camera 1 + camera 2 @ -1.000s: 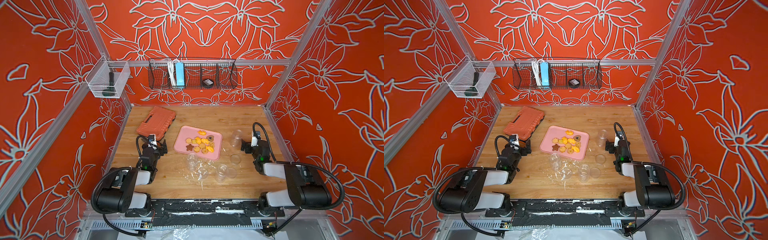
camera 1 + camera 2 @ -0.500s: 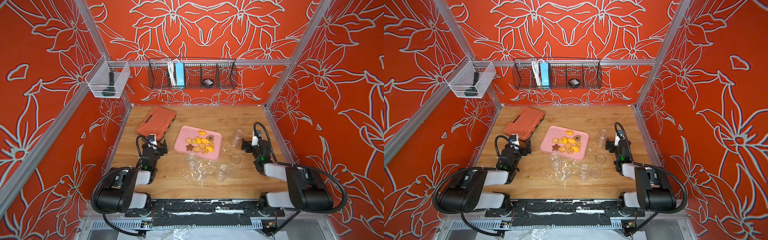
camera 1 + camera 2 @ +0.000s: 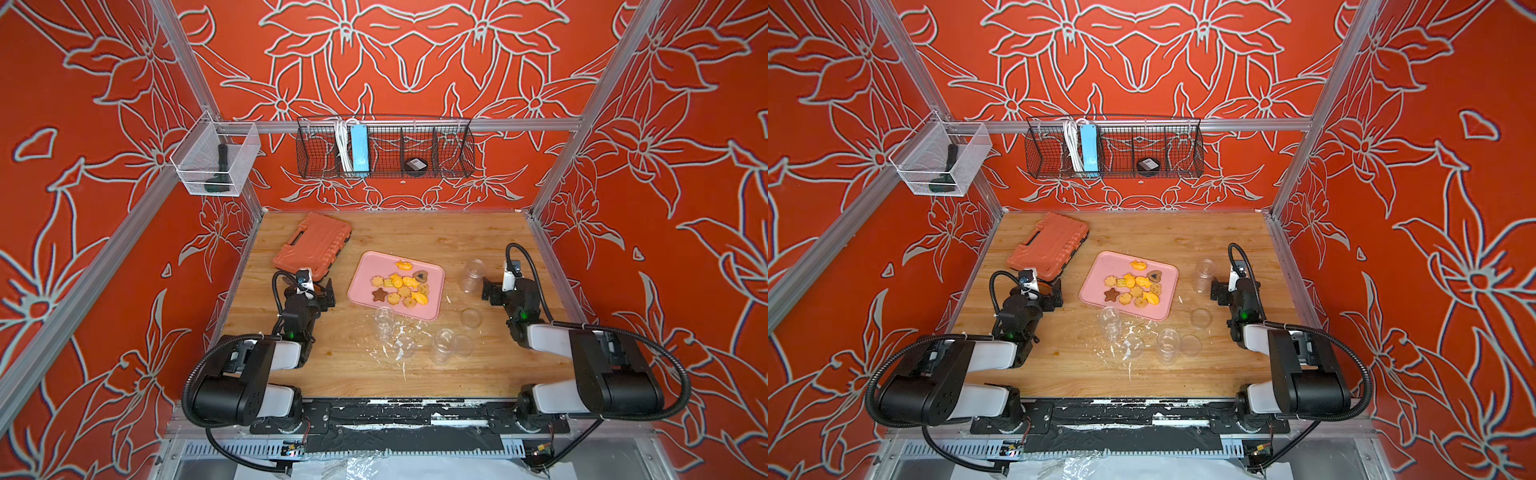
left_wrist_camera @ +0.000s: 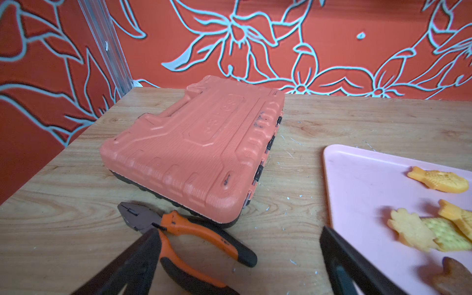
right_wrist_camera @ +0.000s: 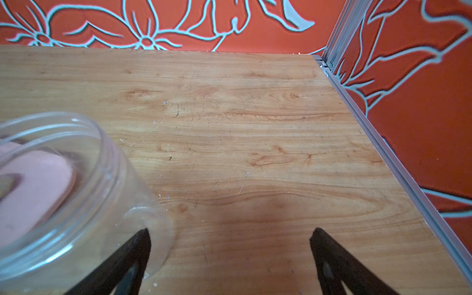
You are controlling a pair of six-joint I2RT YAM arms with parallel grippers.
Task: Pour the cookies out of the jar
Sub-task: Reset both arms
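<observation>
The cookies (image 3: 401,286) (image 3: 1136,286) lie spread on a pink tray (image 3: 434,311) (image 3: 1092,293) in both top views: yellow-orange and tan ones, plus a dark star and a dark round one. A few of the cookies (image 4: 439,229) show in the left wrist view. An empty clear jar (image 3: 473,276) (image 3: 1204,274) stands upright right of the tray. My right gripper (image 3: 492,291) (image 5: 229,232) is open with bare table between its fingers, and the jar (image 5: 63,178) stands just outside one finger. My left gripper (image 3: 323,294) (image 4: 238,231) is open, low over the table left of the tray.
An orange tool case (image 3: 311,245) (image 4: 201,148) lies at the back left, with orange-handled pliers (image 4: 194,229) in front of it by my left fingers. Two more clear jars (image 3: 383,324) (image 3: 444,351) and loose lids (image 3: 471,318) sit among white flecks in front of the tray.
</observation>
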